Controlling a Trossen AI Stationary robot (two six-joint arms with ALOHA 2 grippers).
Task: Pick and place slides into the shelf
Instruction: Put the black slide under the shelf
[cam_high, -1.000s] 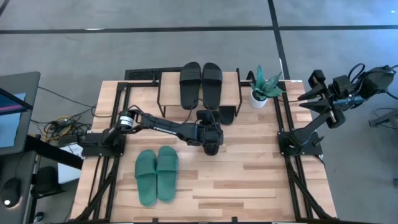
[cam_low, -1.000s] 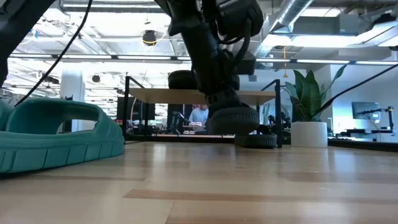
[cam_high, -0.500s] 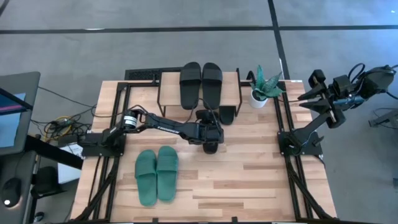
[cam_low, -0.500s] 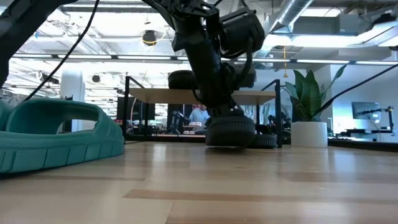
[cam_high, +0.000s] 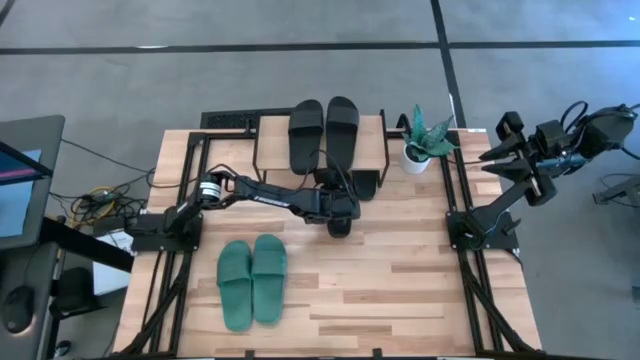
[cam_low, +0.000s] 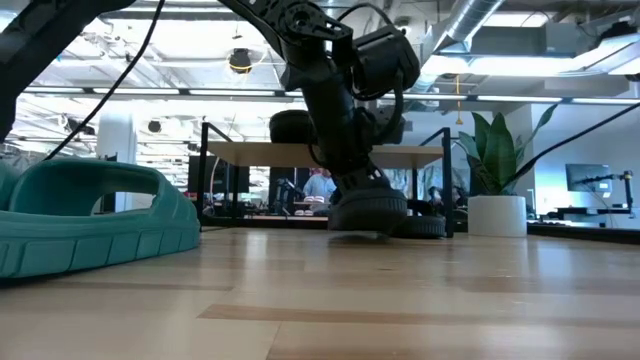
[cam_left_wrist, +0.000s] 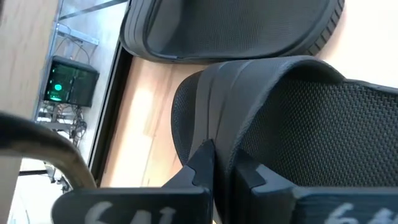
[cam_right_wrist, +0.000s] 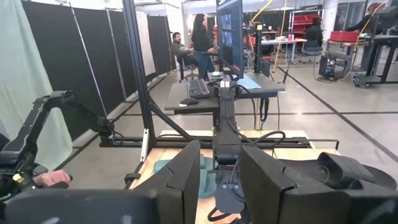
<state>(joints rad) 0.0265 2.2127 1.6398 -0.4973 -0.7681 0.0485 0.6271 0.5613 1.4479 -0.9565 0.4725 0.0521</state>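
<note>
My left gripper (cam_high: 338, 212) reaches across the table in front of the shelf (cam_high: 272, 142) and is shut on a black slide (cam_high: 340, 222). That slide's mate (cam_high: 366, 185) lies flat beside it at the shelf's near edge, and shows in the left wrist view (cam_left_wrist: 230, 28) too. Another black pair (cam_high: 323, 128) lies sole-down on the shelf's plank top. The green pair (cam_high: 252, 283) lies flat, side by side, on the near left of the table. My right gripper (cam_right_wrist: 221, 177) is open, parked high off the table's right edge. My left gripper pinches the black slide's wide strap (cam_left_wrist: 227, 134) at its edge, one finger (cam_left_wrist: 202, 163) outside and one (cam_left_wrist: 250, 173) under the arch. The fingers come from above, slanting down. In the low view the slide (cam_low: 368, 212) sits below the gripper, sole at table level.
A potted plant (cam_high: 422, 142) stands right of the shelf at the far edge. Black frame rails run along both table sides. Bare wood lies between the green pair and the right arm's base (cam_high: 480, 228). A green slide (cam_low: 95, 215) looms close in the low view.
My left gripper, still shut on the black slide, has moved toward the far edge and the shelf and come down. The slide was lifted clear of the table; now its sole is down at the tabletop beside its mate.
</note>
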